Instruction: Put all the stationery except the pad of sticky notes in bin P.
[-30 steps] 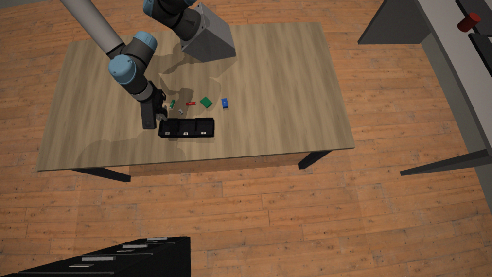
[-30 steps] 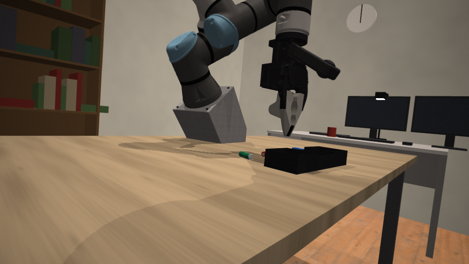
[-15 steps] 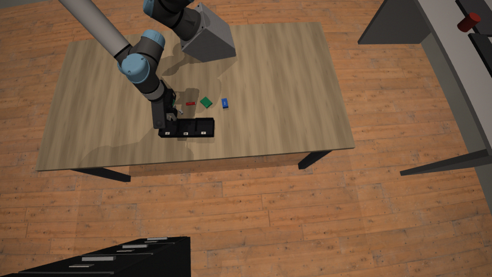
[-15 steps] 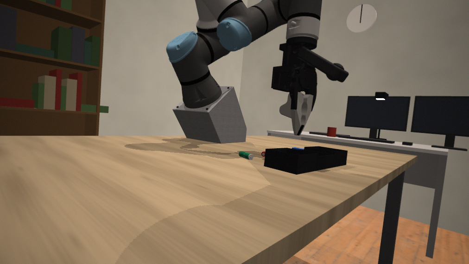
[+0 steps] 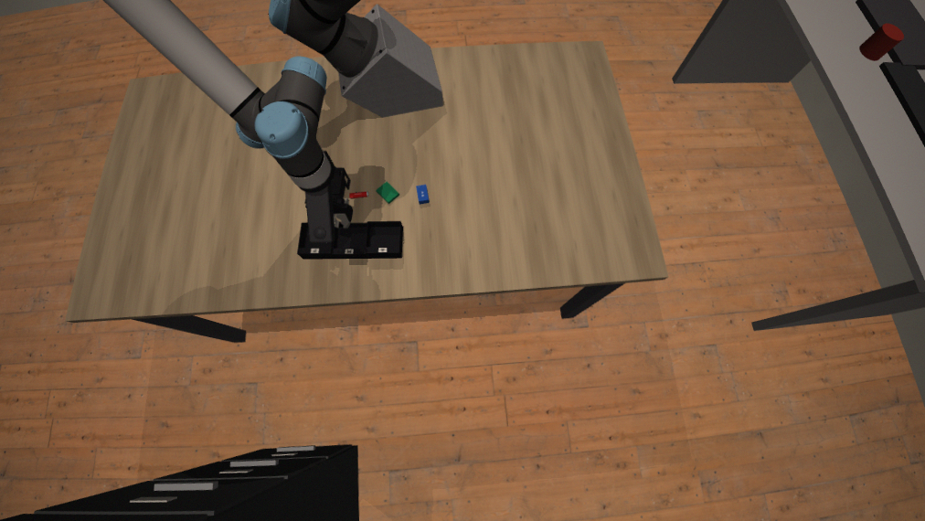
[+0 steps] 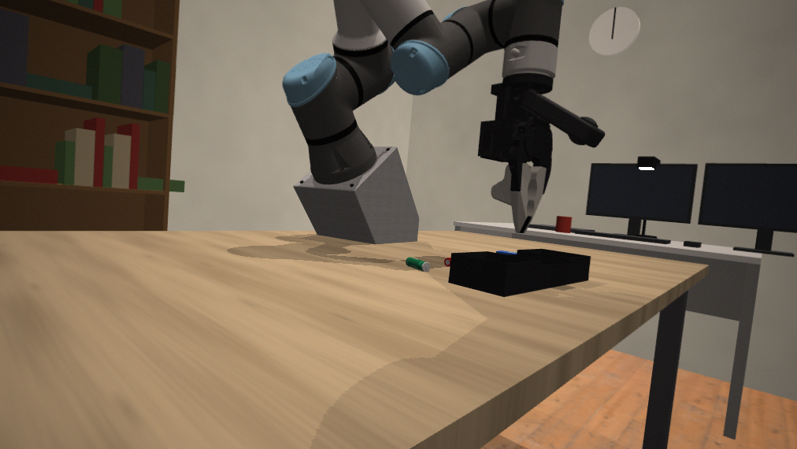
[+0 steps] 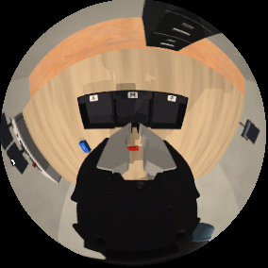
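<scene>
A black row of three bins (image 5: 388, 240) (image 6: 518, 272) (image 7: 132, 113) stands near the table's front; the labels read M in the middle and P (image 7: 172, 97) (image 5: 314, 249) at one end. My gripper (image 5: 341, 221) (image 6: 522, 225) (image 7: 134, 124) is shut with nothing seen between its fingers. It hangs above the back edge of the bins, near the middle one. A small red item (image 5: 357, 194) (image 6: 446, 261) (image 7: 133, 148) lies on the table behind the bins. A flat green pad (image 5: 388, 192) and a small blue block (image 5: 422, 193) (image 7: 84, 145) (image 6: 506, 252) lie further along. A green cylinder (image 6: 417, 263) lies beside the red item.
The arm's grey base (image 5: 391, 70) (image 6: 362, 200) stands at the back of the table (image 5: 530, 162). A desk with monitors (image 6: 641, 192) and a red cup (image 6: 563, 223) stands beyond the table. A black cabinet (image 5: 213, 485) stands on the floor in front.
</scene>
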`<action>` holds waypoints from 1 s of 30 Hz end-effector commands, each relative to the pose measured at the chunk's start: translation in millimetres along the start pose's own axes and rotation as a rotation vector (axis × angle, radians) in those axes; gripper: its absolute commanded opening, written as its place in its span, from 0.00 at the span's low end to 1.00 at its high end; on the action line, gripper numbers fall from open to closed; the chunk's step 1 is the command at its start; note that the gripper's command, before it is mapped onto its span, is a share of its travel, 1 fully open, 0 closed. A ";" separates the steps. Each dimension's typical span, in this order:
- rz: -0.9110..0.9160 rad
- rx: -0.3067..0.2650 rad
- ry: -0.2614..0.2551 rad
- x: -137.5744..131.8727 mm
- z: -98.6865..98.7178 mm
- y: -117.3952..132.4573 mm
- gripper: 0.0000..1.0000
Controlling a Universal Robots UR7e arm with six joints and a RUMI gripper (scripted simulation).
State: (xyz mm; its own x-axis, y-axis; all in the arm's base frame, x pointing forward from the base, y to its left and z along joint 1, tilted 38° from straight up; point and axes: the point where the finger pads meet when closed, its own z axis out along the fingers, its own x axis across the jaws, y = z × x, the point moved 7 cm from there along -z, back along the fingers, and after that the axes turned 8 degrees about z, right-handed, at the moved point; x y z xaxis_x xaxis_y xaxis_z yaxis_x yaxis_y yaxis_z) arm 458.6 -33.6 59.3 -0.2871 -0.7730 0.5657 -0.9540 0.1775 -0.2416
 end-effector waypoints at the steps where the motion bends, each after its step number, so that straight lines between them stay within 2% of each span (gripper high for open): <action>1: 0.000 0.001 0.000 -0.4 9.4 -0.3 0.04; 18: 0.000 0.001 0.000 -0.4 48.5 -0.3 0.04; 30: 0.000 0.001 0.000 -0.4 48.5 -0.3 0.04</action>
State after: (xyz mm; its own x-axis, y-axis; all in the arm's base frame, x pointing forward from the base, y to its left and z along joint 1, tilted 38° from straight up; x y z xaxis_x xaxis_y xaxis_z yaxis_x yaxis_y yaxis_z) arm 463.0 -63.0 20.6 -0.2872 -0.7729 0.5658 -0.9540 0.1776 -0.2416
